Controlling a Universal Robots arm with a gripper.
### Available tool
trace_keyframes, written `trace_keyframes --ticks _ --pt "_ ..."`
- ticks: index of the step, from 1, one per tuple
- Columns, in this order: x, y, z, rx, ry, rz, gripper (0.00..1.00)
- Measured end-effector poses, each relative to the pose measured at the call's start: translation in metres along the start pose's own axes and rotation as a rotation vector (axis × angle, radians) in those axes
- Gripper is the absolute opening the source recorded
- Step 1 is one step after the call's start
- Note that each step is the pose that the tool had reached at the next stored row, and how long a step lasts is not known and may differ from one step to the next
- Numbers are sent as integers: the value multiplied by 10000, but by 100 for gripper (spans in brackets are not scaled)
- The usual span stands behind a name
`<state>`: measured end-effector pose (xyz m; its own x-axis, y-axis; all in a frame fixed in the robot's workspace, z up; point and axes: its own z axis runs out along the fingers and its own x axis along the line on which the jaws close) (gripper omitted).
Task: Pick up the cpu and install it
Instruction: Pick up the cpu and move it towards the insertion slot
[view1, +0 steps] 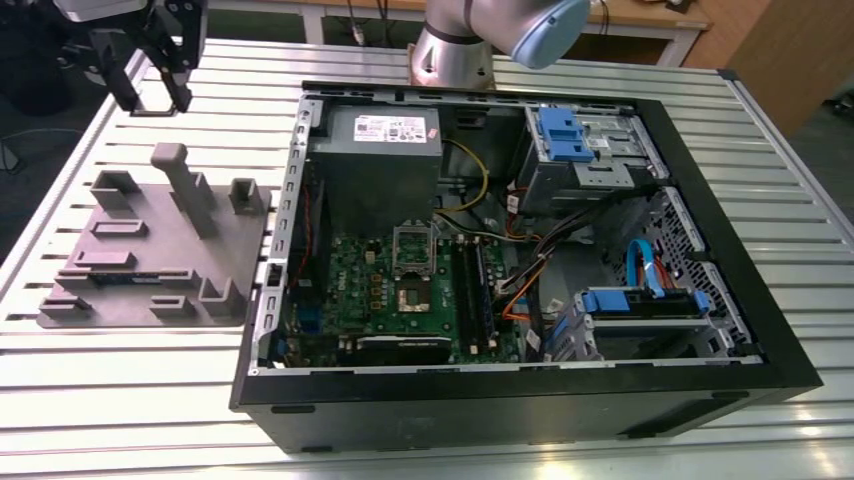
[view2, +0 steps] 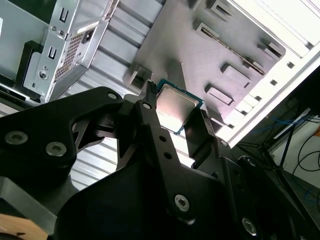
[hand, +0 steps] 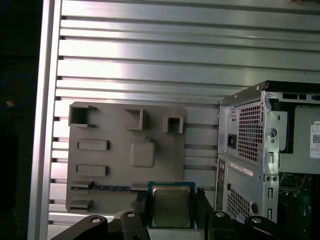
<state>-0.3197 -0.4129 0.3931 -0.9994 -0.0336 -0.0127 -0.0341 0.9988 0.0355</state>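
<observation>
Closed on the cpu (hand: 171, 204), my hand (view1: 151, 98) hangs with its fingers pointing down at the table (view1: 134, 400), raised clear of the grey parts holder (view1: 147, 250) and above that holder's far edge as the exterior view has it. My arm (view1: 461, 50) rises from its base beyond the holder, behind the open computer case (view1: 747, 300), with my wrist over on the exterior view's left.

Both wrist views show the grip: my two black fingers (view2: 150, 130) press on opposite edges of the chip, so the gap between them is just the chip's own width. It lies flat between the fingertips, its dull silver top facing the cameras with a thin green border around it. Nothing else touches it.

Seen past the chip in the first wrist view, the holder lies flat on the ribbed table with its raised blocks and shallow pockets. The case stands just beside the holder, on the exterior view's right, with its green board (view1: 400, 290) open to view
</observation>
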Motion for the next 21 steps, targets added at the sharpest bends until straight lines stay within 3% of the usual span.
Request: trace_keyframes --ticks 17,21 --pt "-111 -4 1 0 0 0 47" --pt "-166 -6 2 0 1 0 47"
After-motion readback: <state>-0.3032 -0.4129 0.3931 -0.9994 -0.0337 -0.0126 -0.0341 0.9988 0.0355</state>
